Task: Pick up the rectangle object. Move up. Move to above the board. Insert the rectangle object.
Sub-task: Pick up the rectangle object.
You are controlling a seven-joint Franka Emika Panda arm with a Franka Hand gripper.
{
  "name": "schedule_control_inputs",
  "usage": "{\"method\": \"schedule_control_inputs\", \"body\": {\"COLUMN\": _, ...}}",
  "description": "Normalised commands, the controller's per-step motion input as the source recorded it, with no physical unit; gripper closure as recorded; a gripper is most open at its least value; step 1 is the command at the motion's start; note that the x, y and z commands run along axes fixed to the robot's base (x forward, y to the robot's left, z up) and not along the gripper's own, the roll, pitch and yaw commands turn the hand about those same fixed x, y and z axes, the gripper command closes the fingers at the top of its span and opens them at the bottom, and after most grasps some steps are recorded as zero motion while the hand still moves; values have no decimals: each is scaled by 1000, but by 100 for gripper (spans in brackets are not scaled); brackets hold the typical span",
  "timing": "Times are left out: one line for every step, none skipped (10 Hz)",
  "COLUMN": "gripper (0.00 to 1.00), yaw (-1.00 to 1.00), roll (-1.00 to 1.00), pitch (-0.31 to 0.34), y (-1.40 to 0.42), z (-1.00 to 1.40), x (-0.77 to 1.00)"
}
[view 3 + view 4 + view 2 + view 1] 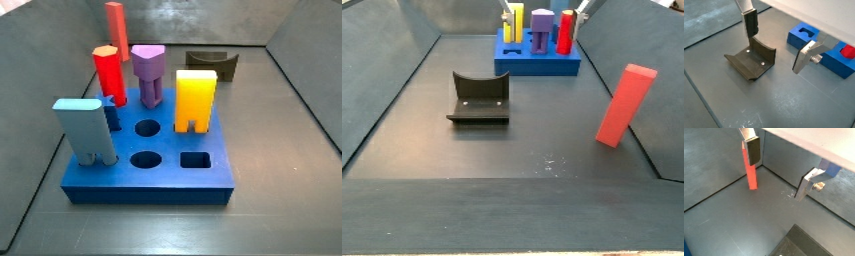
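Observation:
The rectangle object is a tall salmon-red bar [751, 174] standing upright on the grey floor near a wall corner. It also shows in both side views [115, 28] [623, 105], apart from the board. The board [167, 180] is a thick dark blue block with holes and several pegs in it; it shows too in a side view [539, 66] and a wrist view [803, 36]. My gripper [779, 170] [776, 42] is open and empty above the floor. One finger [751, 151] overlaps the bar's upper part; the bar is not between the fingers. The gripper is out of one side view and shows at the top of the other.
The fixture [751, 61] [480, 100] [211, 63] stands on the floor apart from the board and the bar. On the board are a light blue block [83, 128], a red hexagonal peg [107, 72], a purple peg [148, 72] and a yellow peg [195, 98]. Grey walls enclose the floor.

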Motion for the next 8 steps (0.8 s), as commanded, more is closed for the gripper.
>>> {"method": "schedule_control_inputs", "body": {"gripper": 0, "yaw": 0, "roll": 0, "pitch": 0, "y": 0, "z": 0, "x": -49}}
{"method": "schedule_control_inputs", "body": {"gripper": 0, "yaw": -9, "roll": 0, "pitch": 0, "y": 0, "z": 0, "x": -254}}
{"method": "schedule_control_inputs", "body": {"gripper": 0, "yaw": -126, "roll": 0, "pitch": -34, "y": 0, "z": 80, "x": -817}}
{"method": "schedule_control_inputs", "body": {"gripper": 0, "yaw": -111, "roll": 0, "pitch": -36, "y": 0, "z": 177, "x": -866}}
{"method": "schedule_control_inputs", "body": {"gripper": 0, "yaw": -123, "roll": 49, "pitch": 0, "y": 0, "z": 263, "x": -866}}
{"method": "schedule_control_inputs", "body": {"gripper": 0, "yaw": -131, "roll": 37, "pitch": 0, "y": 46, "z": 231, "x": -929}}
{"method": "schedule_control_inputs", "body": {"gripper": 0, "yaw": -151, "roll": 21, "pitch": 0, "y": 166, "z": 66, "x": -980}}
{"method": "schedule_control_inputs", "body": {"gripper": 0, "yaw": -149, "roll": 24, "pitch": 23, "y": 189, "z": 20, "x": -966}}
